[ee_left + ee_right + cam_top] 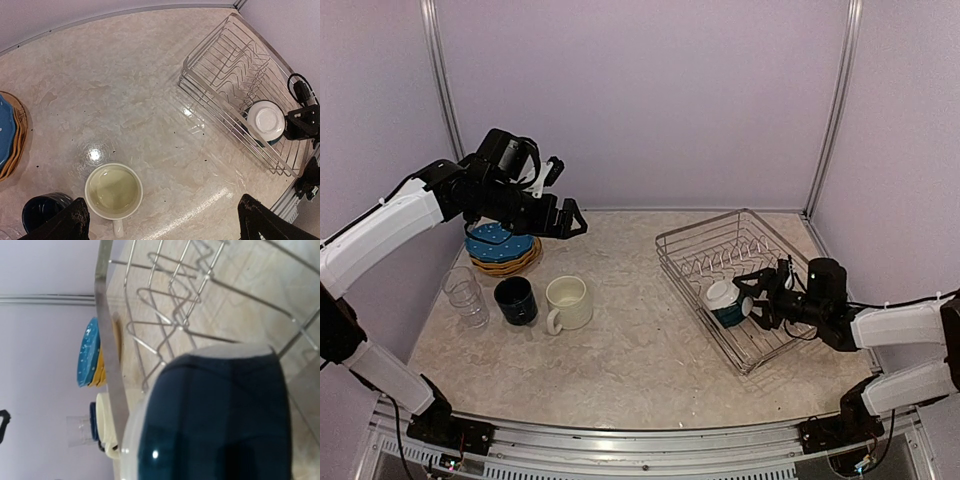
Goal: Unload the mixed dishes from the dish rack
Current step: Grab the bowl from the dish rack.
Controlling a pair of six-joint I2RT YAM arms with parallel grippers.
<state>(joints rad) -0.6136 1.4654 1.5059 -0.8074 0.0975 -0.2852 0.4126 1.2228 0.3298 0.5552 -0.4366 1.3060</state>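
At 3 o'clock on the desk (620, 350), in the 6 o'clock end of the rack (701, 224): bowl (725, 302), tipped on its side among the wires, seemingly gripped at the rim by the right tool (753, 303), fingers hidden in its own close view. At 9 o'clock, outside the rack: blue plate (500, 240) atop orange plates (510, 263), with glass (467, 300), navy mug (516, 300) and cream mug (568, 302) in a row at the stack's 6 o'clock. Above them, spread wide and holding nothing: left tool (162, 210).
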